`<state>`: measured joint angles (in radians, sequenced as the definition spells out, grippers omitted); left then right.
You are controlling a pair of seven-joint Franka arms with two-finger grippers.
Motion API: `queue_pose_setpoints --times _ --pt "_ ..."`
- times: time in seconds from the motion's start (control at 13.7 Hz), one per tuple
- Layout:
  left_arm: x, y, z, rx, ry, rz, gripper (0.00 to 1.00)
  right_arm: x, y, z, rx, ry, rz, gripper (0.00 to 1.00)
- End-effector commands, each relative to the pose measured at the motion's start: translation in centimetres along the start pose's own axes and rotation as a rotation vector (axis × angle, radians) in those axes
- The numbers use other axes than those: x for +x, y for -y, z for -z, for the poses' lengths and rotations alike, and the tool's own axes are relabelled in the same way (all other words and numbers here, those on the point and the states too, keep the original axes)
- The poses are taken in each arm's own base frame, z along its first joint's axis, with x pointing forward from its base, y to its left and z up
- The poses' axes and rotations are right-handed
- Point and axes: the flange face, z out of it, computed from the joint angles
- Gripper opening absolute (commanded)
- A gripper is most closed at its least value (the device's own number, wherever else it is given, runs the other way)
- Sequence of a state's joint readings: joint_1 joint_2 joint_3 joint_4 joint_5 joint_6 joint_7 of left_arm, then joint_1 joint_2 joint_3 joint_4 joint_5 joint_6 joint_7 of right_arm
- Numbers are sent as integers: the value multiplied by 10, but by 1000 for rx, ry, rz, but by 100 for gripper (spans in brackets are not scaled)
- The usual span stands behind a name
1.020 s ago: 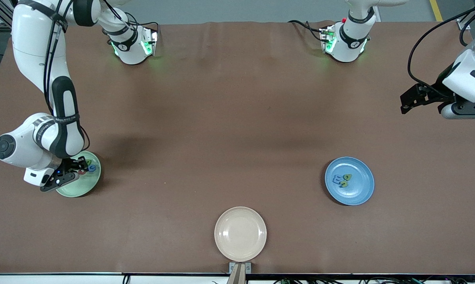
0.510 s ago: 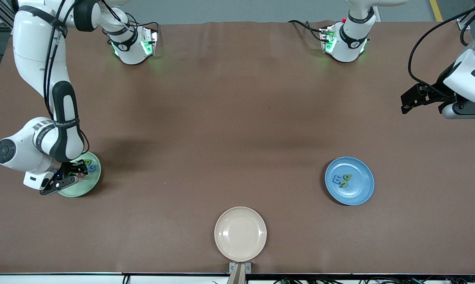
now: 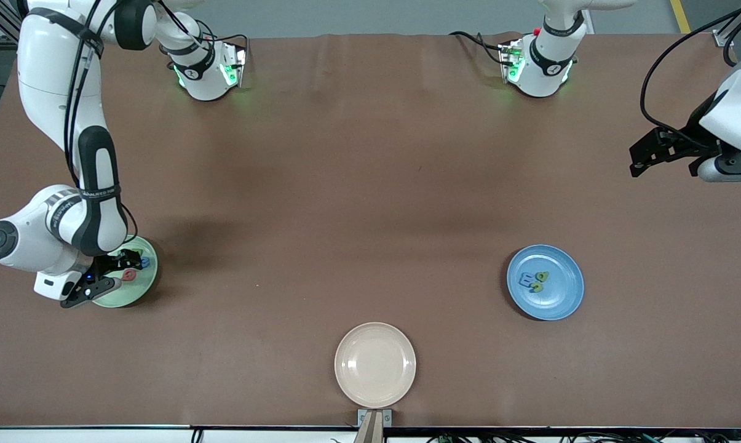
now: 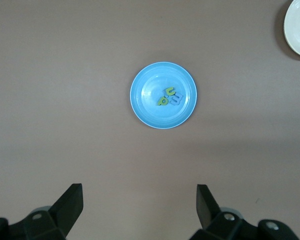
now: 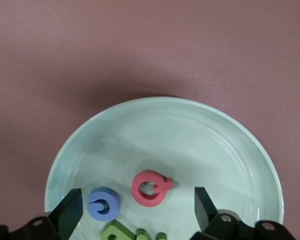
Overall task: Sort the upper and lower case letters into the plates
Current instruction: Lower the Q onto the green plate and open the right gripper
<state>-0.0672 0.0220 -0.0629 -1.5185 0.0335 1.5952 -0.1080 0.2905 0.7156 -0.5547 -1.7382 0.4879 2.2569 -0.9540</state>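
While the right gripper (image 5: 135, 212) is hovering wide open over the mint green plate (image 3: 138, 292), a pinkish red letter (image 5: 150, 187), a blue letter (image 5: 104, 203) and apparently green letters (image 5: 121, 232) are lying in it. Left gripper (image 4: 139, 207) is waiting open, high above the blue plate (image 4: 145, 110) holding three letters (image 4: 170, 97).

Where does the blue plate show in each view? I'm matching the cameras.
Front view: blue plate toward the left arm's end, letters in it.
Left wrist view: near the picture's middle.
Right wrist view: not in it.
Shared landmark: the cream plate, at the left wrist picture's corner.
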Motion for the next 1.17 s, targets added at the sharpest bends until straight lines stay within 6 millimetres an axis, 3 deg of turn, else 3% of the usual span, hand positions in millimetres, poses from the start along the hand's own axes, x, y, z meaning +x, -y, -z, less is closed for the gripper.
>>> queue_pose_setpoints --times 0.0,0.58,0.87,1.09 --pt "-1 -2 6 -7 -6 -5 100 4 -1 6 53 -5 -2 100" --pt "-17 3 2 0 84 13 100 18 24 38 171 81 -172 100" --pt "-20 12 -1 -6 93 31 100 34 73 81 116 115 -300 100" --pt "-18 14 2 -9 80 34 100 28 101 118 67 161 -373 100"
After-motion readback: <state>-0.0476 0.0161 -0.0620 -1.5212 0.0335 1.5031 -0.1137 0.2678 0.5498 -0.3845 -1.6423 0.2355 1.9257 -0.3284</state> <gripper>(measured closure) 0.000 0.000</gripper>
